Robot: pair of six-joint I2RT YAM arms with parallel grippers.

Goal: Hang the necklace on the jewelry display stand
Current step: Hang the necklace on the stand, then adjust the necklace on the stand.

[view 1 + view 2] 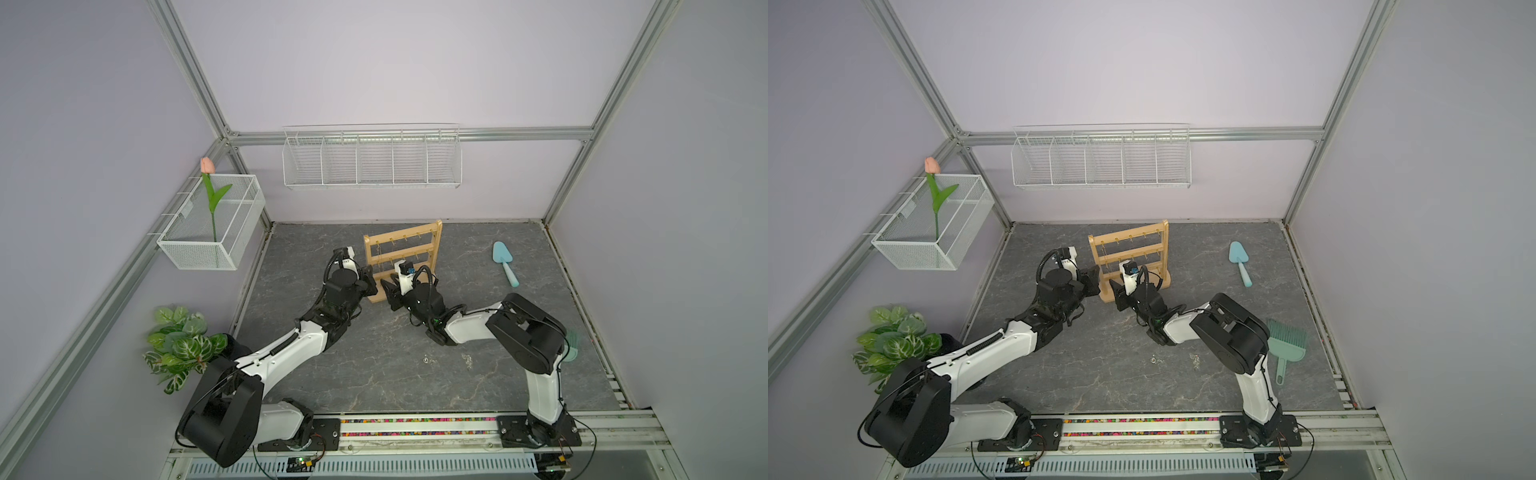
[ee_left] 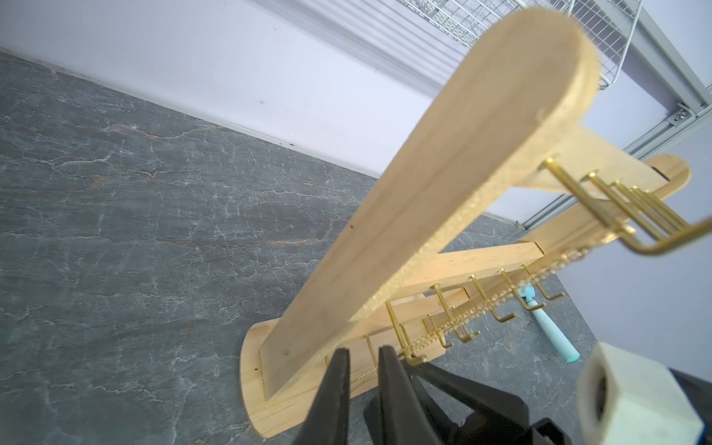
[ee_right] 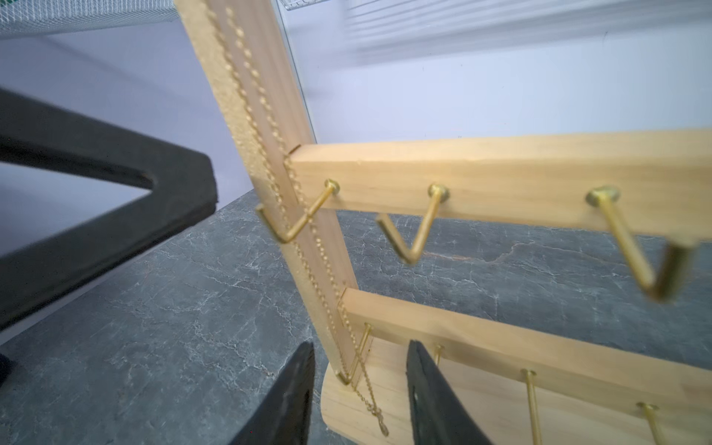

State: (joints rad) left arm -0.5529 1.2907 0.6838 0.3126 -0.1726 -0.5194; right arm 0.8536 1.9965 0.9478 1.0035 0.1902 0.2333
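Gray tabletop [image 1: 374,374]: the light, floppy necklace [image 3: 320,250] hangs on the jewelry display stand [image 1: 403,232]. Left gripper [image 2: 363,352] and right gripper [image 3: 361,346] hold nothing, jaws apart; pinch its chain.

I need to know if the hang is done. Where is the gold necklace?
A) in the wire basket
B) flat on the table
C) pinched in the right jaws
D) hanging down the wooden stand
D: the gold necklace hangs down the jewelry display stand beside an upright; the right gripper has its jaws open, not pinching it.
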